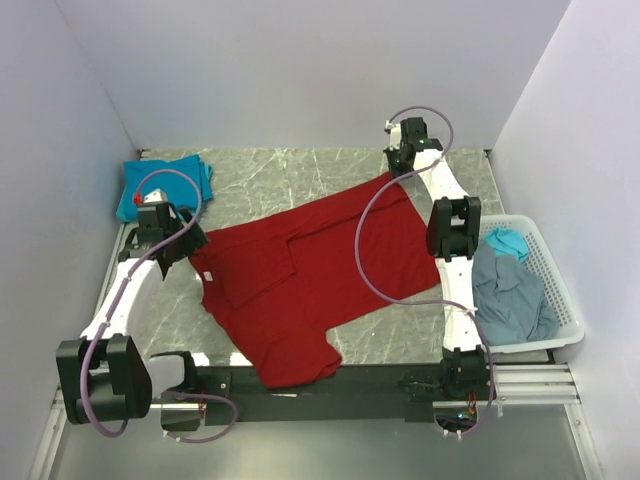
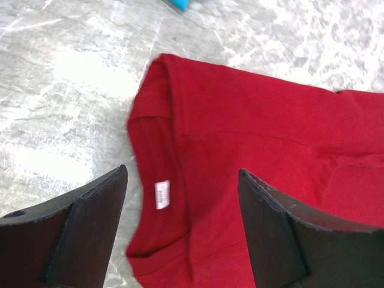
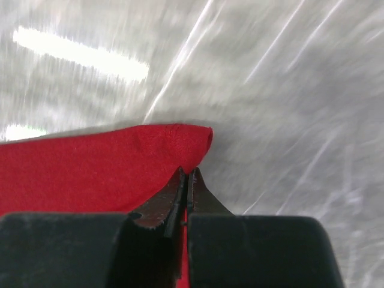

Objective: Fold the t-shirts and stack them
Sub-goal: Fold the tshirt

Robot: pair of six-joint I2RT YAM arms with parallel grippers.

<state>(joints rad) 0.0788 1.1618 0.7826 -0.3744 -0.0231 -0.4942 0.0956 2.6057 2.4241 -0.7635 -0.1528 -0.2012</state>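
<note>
While right pincer nips its corner, red t-shirt lies crosswise, collar left.

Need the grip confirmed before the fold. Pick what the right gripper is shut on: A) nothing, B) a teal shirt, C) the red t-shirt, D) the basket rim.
C: in the right wrist view the right gripper is pinched shut on a corner of the red t-shirt, with red cloth showing inside the pinch.
</note>
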